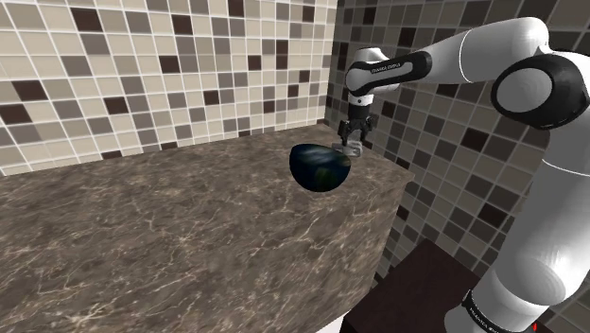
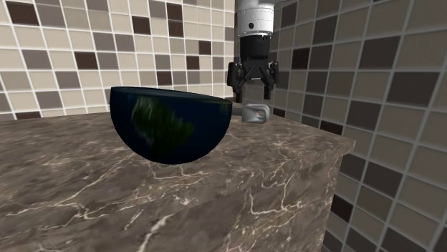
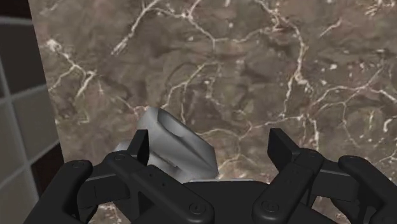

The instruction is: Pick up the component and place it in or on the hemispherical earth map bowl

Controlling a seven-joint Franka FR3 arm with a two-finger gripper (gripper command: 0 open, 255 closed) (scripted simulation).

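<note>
The component (image 3: 175,147) is a small light-grey metal block lying on the marble counter (image 3: 254,70). My gripper (image 3: 210,145) hangs open just above it; the block sits close to one finger (image 3: 140,145) and well apart from the other, clasped by neither. From the shoulder view, the gripper (image 1: 355,138) points straight down over the component (image 1: 350,150), right beside the far rim of the earth map bowl (image 1: 321,167). The second exterior view has the dark blue-green bowl (image 2: 172,125) in front, with the component (image 2: 254,112) and gripper (image 2: 252,87) behind its right rim.
Tiled walls (image 1: 189,66) meet in a corner close behind the gripper. The counter edge (image 1: 402,184) drops off just to the shoulder view's right of the bowl. My dark stand (image 1: 425,289) is at that view's lower right. Open marble counter (image 1: 142,236) stretches to its left.
</note>
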